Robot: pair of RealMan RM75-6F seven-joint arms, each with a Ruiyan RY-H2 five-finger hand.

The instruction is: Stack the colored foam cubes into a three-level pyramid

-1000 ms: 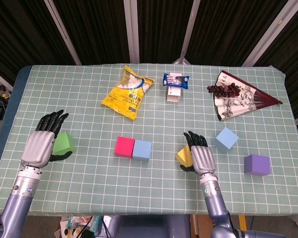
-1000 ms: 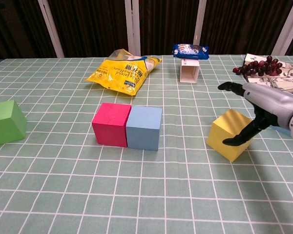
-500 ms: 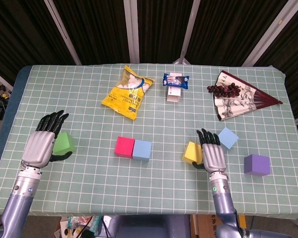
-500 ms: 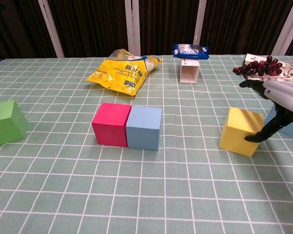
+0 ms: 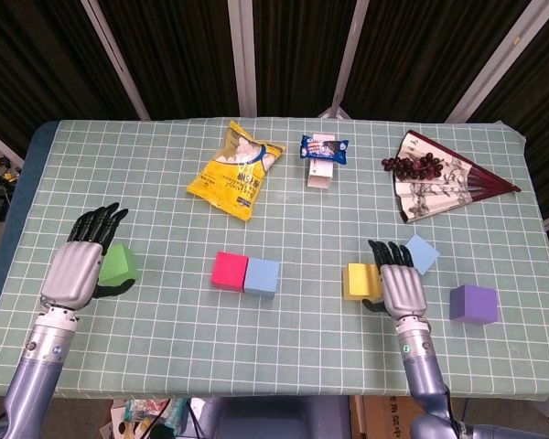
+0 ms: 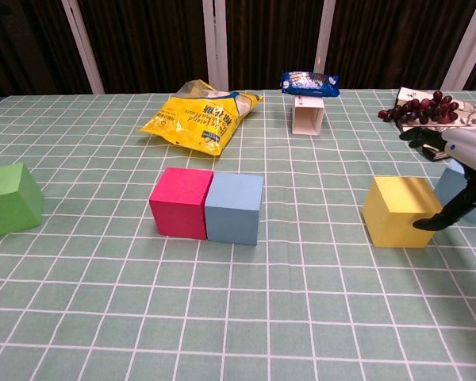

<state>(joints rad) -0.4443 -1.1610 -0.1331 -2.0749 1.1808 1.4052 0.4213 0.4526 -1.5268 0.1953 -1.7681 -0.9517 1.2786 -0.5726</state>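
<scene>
A pink cube [image 5: 230, 271] and a light blue cube [image 5: 263, 276] sit side by side, touching, at the table's middle. The yellow cube [image 5: 358, 281] rests flat to their right. My right hand [image 5: 398, 285] lies just right of it, fingers extended, thumb at the cube's near face. A second light blue cube [image 5: 422, 252] is behind that hand, and a purple cube [image 5: 473, 303] lies further right. At the left, my left hand [image 5: 78, 265] lies with fingers spread beside the green cube [image 5: 119, 263], holding nothing.
A yellow snack bag [image 5: 238, 170], a blue cookie pack [image 5: 323, 148] on a small white box [image 5: 321, 176], and a paper fan [image 5: 444, 187] with dark grapes [image 5: 412, 165] line the far half. The table edge runs close in front of both hands.
My right hand has shifted to the right, and the yellow cube has gone with it, turning from askew to square. The left hand and green cube have not moved.
</scene>
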